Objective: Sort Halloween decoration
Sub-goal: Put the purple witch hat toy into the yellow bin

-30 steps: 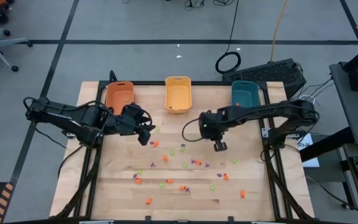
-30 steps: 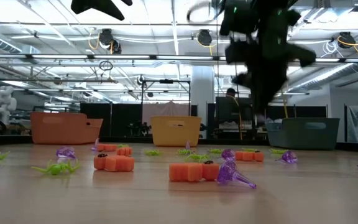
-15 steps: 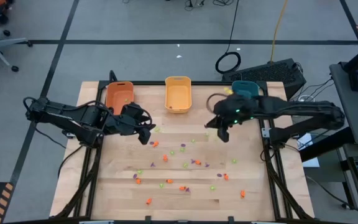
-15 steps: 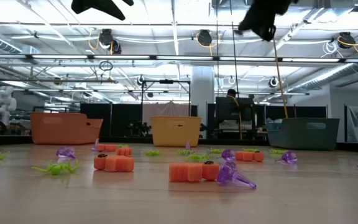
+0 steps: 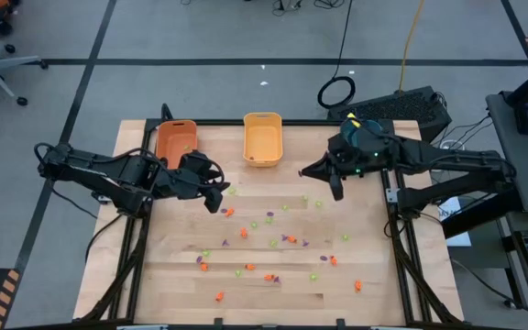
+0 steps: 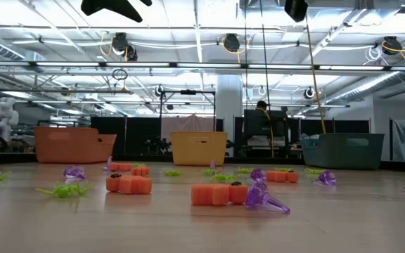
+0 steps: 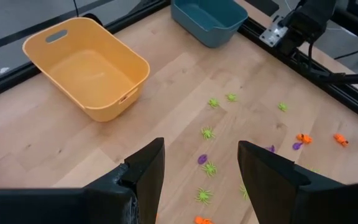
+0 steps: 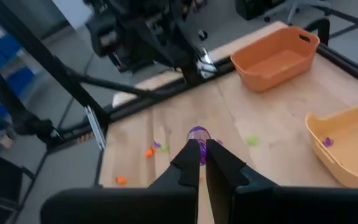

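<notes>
A small purple trinket (image 8: 197, 135) sits pinched at the tips of the right pincer (image 8: 202, 157), whose two dark fingers are closed tight on it; in the high view this right pincer (image 5: 336, 188) hangs above the back right part of the tabletop (image 5: 163, 284), just in front of the teal bin (image 7: 208, 18), which the arm largely covers from above. The rest of the Halloween decoration (image 5: 273, 243) lies scattered over the middle and front of the wooden tabletop: orange, light green and purple pieces, loosely spread and mostly apart from one another. From table height an orange piece (image 6: 219, 193) and a purple piece (image 6: 262, 197) lie touching in the foreground, with another orange piece (image 6: 129, 184) to their left. One purple piece (image 8: 326, 142) already lies inside the yellow bin (image 5: 262, 137), which stands at the back centre. The orange bin (image 5: 175, 139) stands at the back left. Just in front of it the left pincer (image 5: 218, 196) waits above the tabletop, its fingers (image 7: 145, 168) spread apart with nothing between them.
</notes>
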You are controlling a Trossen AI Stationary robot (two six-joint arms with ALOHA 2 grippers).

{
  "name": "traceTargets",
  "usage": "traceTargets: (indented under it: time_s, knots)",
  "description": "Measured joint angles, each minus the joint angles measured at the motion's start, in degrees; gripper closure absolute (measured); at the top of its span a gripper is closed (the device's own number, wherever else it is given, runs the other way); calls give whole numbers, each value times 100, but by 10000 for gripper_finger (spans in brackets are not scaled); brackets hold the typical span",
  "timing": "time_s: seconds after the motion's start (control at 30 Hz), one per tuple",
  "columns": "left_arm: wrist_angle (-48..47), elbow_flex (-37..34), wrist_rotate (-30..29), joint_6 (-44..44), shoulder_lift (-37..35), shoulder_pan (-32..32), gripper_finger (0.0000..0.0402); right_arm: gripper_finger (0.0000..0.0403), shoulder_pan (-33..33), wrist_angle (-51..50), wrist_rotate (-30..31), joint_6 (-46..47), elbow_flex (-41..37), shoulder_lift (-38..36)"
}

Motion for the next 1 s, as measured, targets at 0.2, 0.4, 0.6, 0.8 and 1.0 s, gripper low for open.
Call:
traceTargets:
  time_s: [0.2,0.4,0.6,0.8,1.0]
  knots:
    - [0,0,-79,-3,0,0,198,403,-135,711,-2,380,0,-2]
    - [-5,0,-81,31,0,0,198,403,-471,1477,-154,1017,0,0]
    - [-4,0,-112,152,0,0,198,403,-828,2226,-445,1226,0,-2]
    - [-4,0,-147,1,0,0,198,403,-1131,2355,-472,1420,0,-2]
    - [-4,0,-211,3,0,0,198,403,-1155,2357,-476,1498,0,-11]
